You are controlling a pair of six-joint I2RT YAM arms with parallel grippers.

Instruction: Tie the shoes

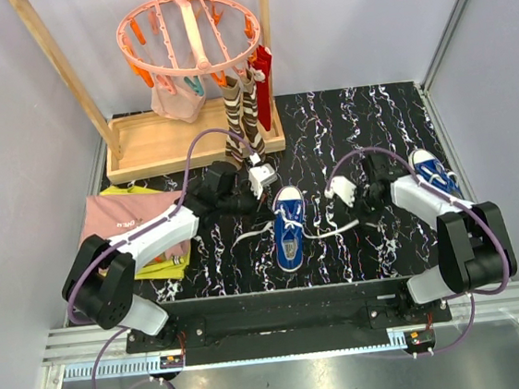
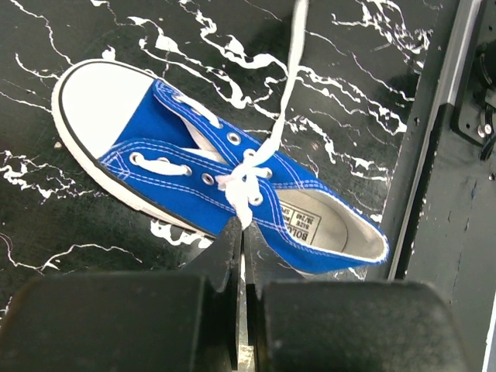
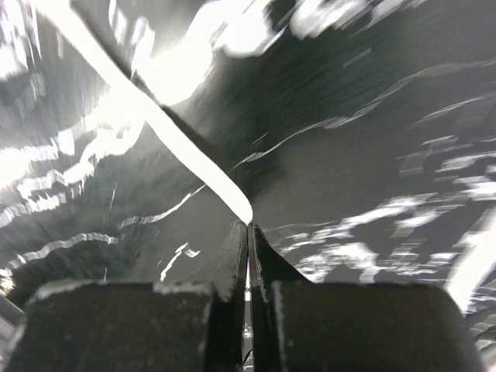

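One blue sneaker [image 1: 288, 230] lies mid-table with its white toe cap pointing away; in the left wrist view [image 2: 225, 186] it lies toe left and heel right. Its white laces [image 2: 246, 174] cross at the eyelets. My left gripper [image 1: 266, 186] [image 2: 242, 226] is shut on a lace end coming from that crossing. Another lace strand [image 2: 291, 70] runs off the top of that view. My right gripper [image 1: 338, 193] [image 3: 249, 225] is shut on a white lace [image 3: 178, 147] that stretches up and left. The second sneaker [image 1: 434, 174] lies at the far right, behind my right arm.
A wooden rack [image 1: 193, 136] at the back carries a pink peg hanger [image 1: 188, 30] with striped brown socks [image 1: 240, 113]. Folded pink and yellow cloths [image 1: 127, 218] lie at the left. A metal rail [image 1: 291, 321] runs along the near edge.
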